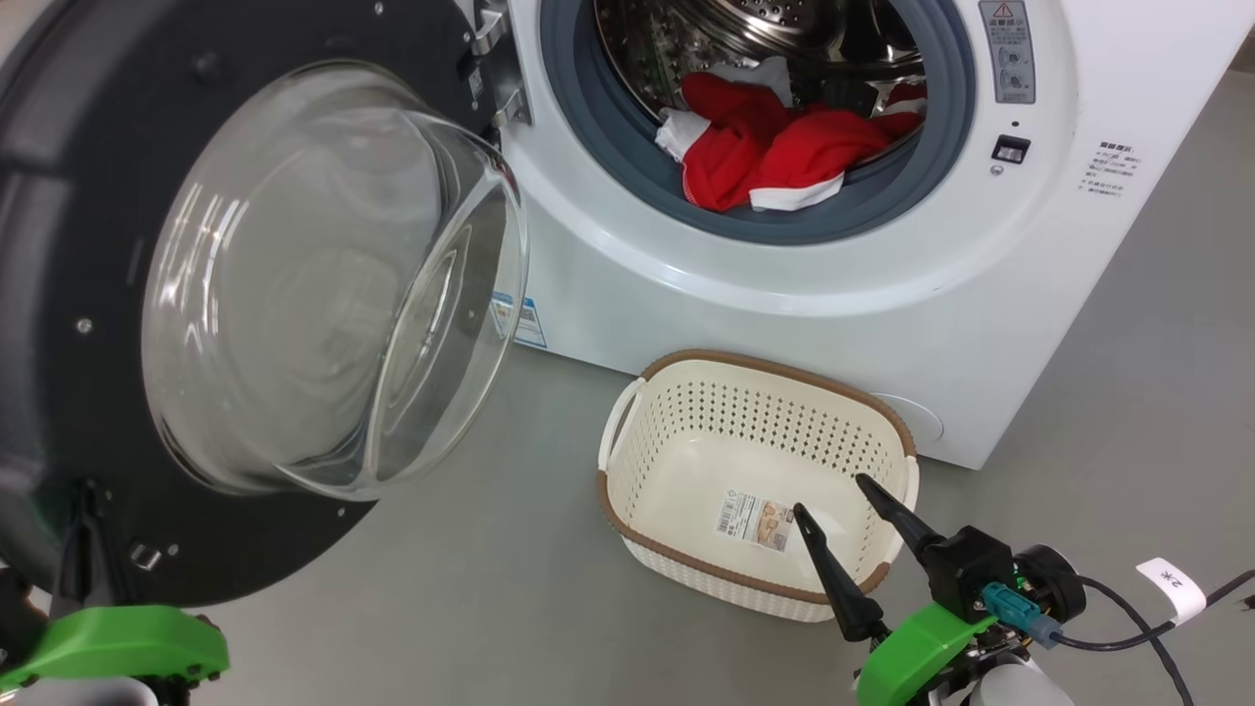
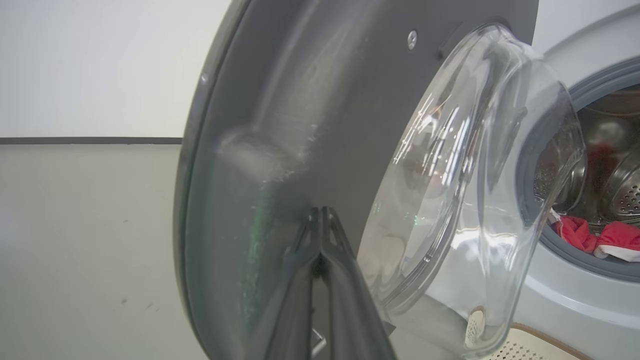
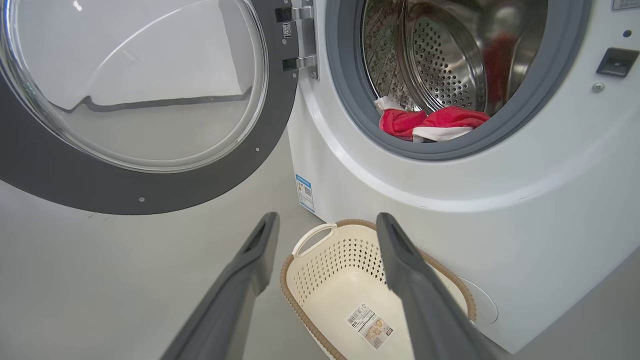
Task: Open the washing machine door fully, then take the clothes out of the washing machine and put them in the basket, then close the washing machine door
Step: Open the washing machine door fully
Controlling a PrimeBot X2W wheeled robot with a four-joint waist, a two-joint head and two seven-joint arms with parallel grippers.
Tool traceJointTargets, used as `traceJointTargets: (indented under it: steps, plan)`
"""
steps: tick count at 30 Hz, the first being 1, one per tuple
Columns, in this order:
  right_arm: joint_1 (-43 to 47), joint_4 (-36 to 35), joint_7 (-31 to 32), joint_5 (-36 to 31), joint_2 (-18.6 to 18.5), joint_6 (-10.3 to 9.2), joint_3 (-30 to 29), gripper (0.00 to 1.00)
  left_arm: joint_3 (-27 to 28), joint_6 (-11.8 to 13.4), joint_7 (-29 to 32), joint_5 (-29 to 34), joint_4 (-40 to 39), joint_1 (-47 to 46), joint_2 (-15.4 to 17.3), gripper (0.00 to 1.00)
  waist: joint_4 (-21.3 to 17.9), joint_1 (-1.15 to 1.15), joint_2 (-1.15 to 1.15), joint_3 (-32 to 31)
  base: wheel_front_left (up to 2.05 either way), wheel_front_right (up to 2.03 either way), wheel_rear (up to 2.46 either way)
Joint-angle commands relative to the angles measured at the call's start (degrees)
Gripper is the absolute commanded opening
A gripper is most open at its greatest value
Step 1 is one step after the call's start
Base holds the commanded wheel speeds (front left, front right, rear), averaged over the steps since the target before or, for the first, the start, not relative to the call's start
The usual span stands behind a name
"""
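Note:
The washing machine point(image 1: 882, 314) stands with its door point(image 1: 69, 294) swung wide to the left, the glass bowl point(image 1: 324, 275) facing me. Red and white clothes point(image 1: 775, 147) lie at the front of the steel drum, partly over the grey ring. My left gripper point(image 1: 90, 490) is shut with nothing in it, its tips against the door's dark inner face point(image 2: 300, 125) below the bowl, as the left gripper point(image 2: 320, 212) shows in its wrist view. The cream basket point(image 1: 784, 371) sits on the floor before the machine. My right gripper point(image 1: 829, 495) hangs open over the basket's near edge.
Grey floor point(image 1: 471, 588) spreads between the door and the basket point(image 3: 295, 300). In the right wrist view the right gripper point(image 3: 327, 220) points toward the machine front point(image 3: 500, 225), with the clothes point(image 3: 430, 122) above it. A cable with a white tag point(image 1: 1172, 588) trails at lower right.

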Motion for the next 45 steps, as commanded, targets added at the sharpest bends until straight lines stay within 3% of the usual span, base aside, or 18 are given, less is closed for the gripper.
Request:
traceJointTargets:
  steps: [1,18,29,37,38,39,40,41,45]
  plan:
    - [-2.0,-1.0,-0.4,-0.6,0.2,0.36,1.4,1.0,3.0,-0.3,-0.8,-0.5,0.0,-3.1,2.5,0.0,0.2,0.0,0.0,0.3,0.0,0.0,0.0]
    - [-4.0,0.7,-0.4,-2.2,0.2,0.36,2.4,1.0,7.9,-3.4,-2.9,-2.3,11.6,-10.3,2.6,0.0,-0.2,0.0,0.0,2.7,0.0,0.0,0.0]
    - [-4.8,2.8,-0.4,0.7,0.2,0.36,2.3,1.0,13.9,-7.5,-2.9,-0.6,13.3,-11.8,1.7,0.0,-1.4,0.0,0.0,3.3,0.0,0.0,0.0]
    - [-5.1,3.2,-0.4,1.8,0.2,0.36,1.0,1.0,17.1,-11.9,-2.9,-0.7,12.7,-12.4,-0.9,0.0,-2.1,0.0,0.0,1.9,0.0,0.0,0.0]
    - [-5.1,3.2,-0.4,2.0,0.2,0.36,0.7,1.0,17.3,-12.2,-2.9,-0.3,12.2,-12.1,-1.3,0.17,-2.1,0.0,0.0,1.6,0.0,0.0,0.0]
    - [-5.0,3.1,-0.4,2.1,0.2,0.36,0.5,1.0,17.5,-12.6,-2.9,-0.2,11.6,-11.9,-1.8,0.44,-2.2,0.0,0.0,1.2,0.0,0.0,0.0]
    - [-5.0,3.0,-0.4,2.3,0.2,0.36,0.2,1.0,17.7,-12.9,-2.9,-0.1,11.0,-11.6,-2.3,0.87,-2.3,0.0,0.0,0.9,0.0,0.0,0.0]
    - [-4.9,2.9,-0.4,2.5,0.2,0.36,-0.1,1.0,17.8,-13.2,-2.9,0.1,10.1,-11.2,-2.7,1.0,-2.4,0.0,0.0,0.6,0.0,0.0,0.0]
    - [-4.7,2.3,-0.4,3.5,0.2,0.36,-1.9,1.0,17.6,-14.2,-2.9,1.6,5.6,-9.5,-3.6,1.0,-3.1,0.0,0.0,-0.5,0.0,0.0,0.0]
